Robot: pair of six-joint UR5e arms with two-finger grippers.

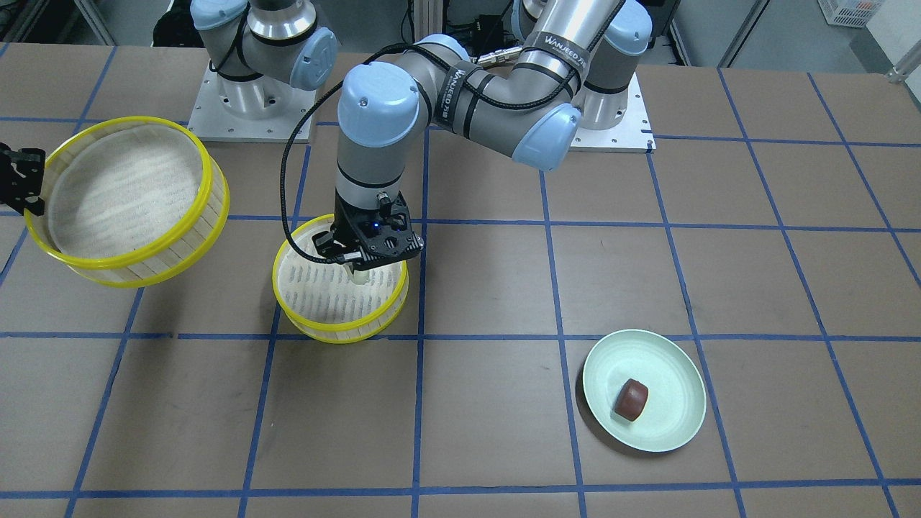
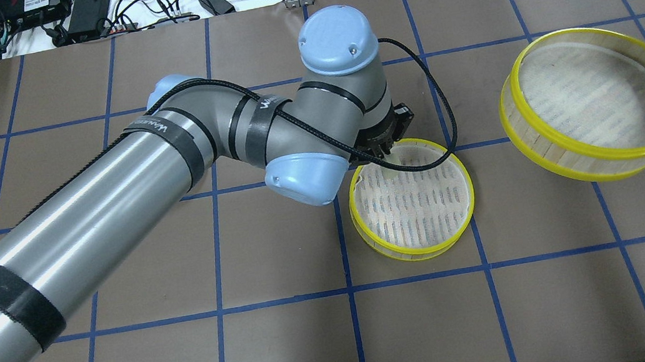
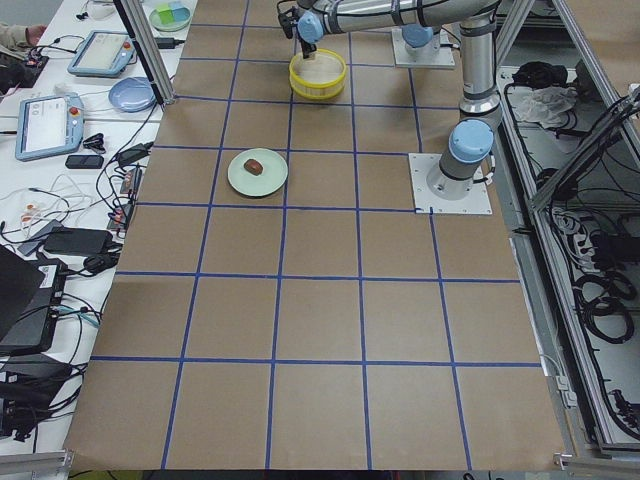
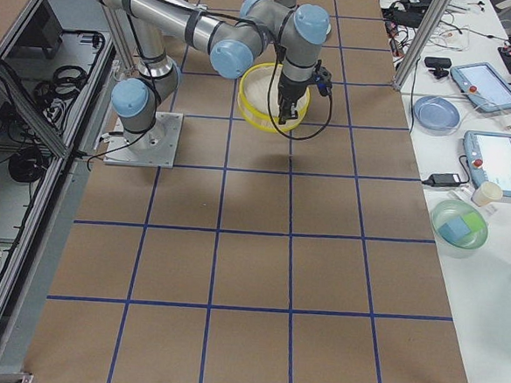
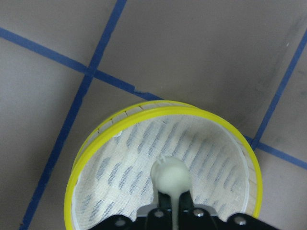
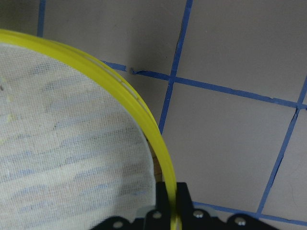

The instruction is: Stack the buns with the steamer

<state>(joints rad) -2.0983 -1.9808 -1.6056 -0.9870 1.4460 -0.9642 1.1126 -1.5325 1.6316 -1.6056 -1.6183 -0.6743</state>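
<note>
My left gripper [image 1: 357, 267] is shut on the cream-white bun [image 5: 169, 175] and holds it at the small yellow-rimmed steamer basket [image 1: 338, 332]. I cannot tell whether the bun touches the mesh floor. My right gripper [image 1: 21, 180] is shut on the rim of a larger yellow-rimmed steamer tier [image 1: 122, 205], which hangs tilted above the table. The wrist view shows the rim clamped between the fingers [image 6: 180, 196]. The reddish-brown bun [image 1: 631, 399] lies on the pale green plate [image 1: 669, 360].
The small basket [image 2: 418, 253] stands near a crossing of blue tape lines. The left arm's black cable [image 2: 437, 101] loops over its rim. Beyond the table's far edge lie cables, plates and tablets [image 4: 482, 85].
</note>
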